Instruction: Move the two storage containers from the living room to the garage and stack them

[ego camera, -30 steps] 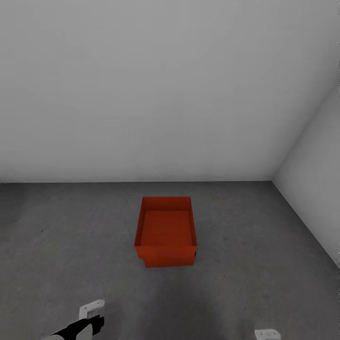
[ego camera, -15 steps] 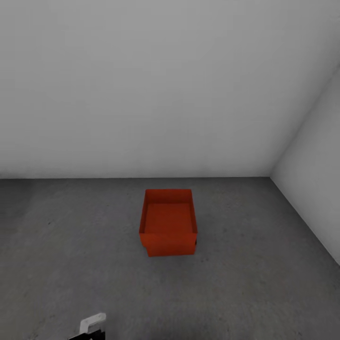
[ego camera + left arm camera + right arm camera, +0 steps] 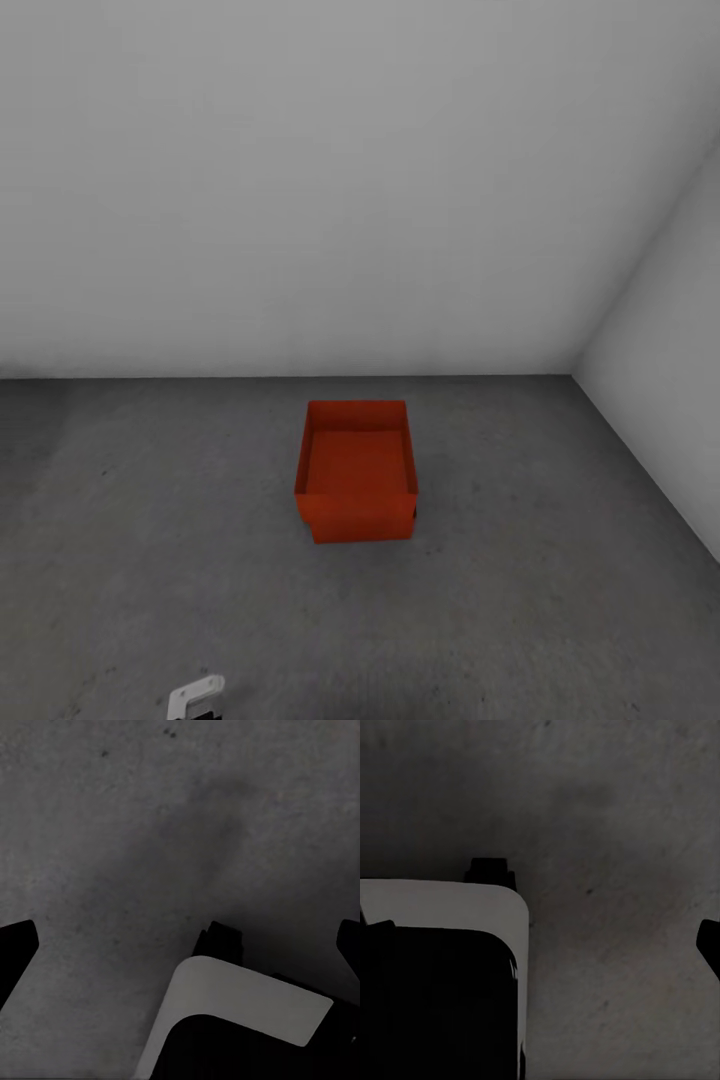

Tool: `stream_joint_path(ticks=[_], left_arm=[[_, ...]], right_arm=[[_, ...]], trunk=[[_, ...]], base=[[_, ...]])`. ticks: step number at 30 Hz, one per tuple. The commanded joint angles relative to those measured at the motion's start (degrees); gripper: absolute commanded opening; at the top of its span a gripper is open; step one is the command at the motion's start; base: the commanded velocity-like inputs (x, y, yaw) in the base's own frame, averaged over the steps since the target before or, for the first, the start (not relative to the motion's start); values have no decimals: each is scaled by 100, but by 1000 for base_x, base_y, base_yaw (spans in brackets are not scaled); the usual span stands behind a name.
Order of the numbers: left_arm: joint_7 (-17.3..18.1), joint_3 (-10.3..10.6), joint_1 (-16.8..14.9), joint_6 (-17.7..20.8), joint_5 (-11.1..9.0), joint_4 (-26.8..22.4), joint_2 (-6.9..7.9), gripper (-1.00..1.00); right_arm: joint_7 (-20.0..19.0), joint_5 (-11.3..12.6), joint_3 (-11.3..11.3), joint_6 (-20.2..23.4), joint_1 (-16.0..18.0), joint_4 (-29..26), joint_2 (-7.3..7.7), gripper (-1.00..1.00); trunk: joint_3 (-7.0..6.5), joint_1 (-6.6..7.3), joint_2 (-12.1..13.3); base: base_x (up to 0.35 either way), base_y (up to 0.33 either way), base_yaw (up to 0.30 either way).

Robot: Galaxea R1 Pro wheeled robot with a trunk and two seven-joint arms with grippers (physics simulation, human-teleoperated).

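Ahead of me in the head view, the two orange-red storage containers sit stacked on the dark grey concrete floor of the garage, the upper bin open-topped and its rim slightly offset from the lower one, whose front wall juts out beneath it. The stack stands a little out from the white back wall, well apart from the side wall on my right. A small white part of my left arm pokes in at the bottom edge of that view, far short of the bins. My left gripper hangs over bare concrete with its dark fingertips spread wide, holding nothing. My right gripper is likewise spread over the floor, one fingertip showing at the frame edge, empty.
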State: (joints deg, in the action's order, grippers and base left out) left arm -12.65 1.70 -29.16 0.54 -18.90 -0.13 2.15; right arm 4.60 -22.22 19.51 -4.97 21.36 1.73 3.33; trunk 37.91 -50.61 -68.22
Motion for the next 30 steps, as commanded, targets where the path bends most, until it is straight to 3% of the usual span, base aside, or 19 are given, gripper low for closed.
stream_joint_path(ticks=[1,17,30], left_arm=[[-22,18,-2,15,-42,1,-2,100],[8,17,-2,17,-61,-1,-6,100],[4,15,-2,22,-70,-5,11,100]], right_arm=[[27,-62,47,-31,4,16,-1,100],[16,-72,44,-21,0,14,-1,100],[20,-72,44,-21,0,12,1,100]], trunk=[[4,0,-3],[4,0,-3],[-122,154,278]], base=[[0,0,0],[0,0,0],[0,0,0]])
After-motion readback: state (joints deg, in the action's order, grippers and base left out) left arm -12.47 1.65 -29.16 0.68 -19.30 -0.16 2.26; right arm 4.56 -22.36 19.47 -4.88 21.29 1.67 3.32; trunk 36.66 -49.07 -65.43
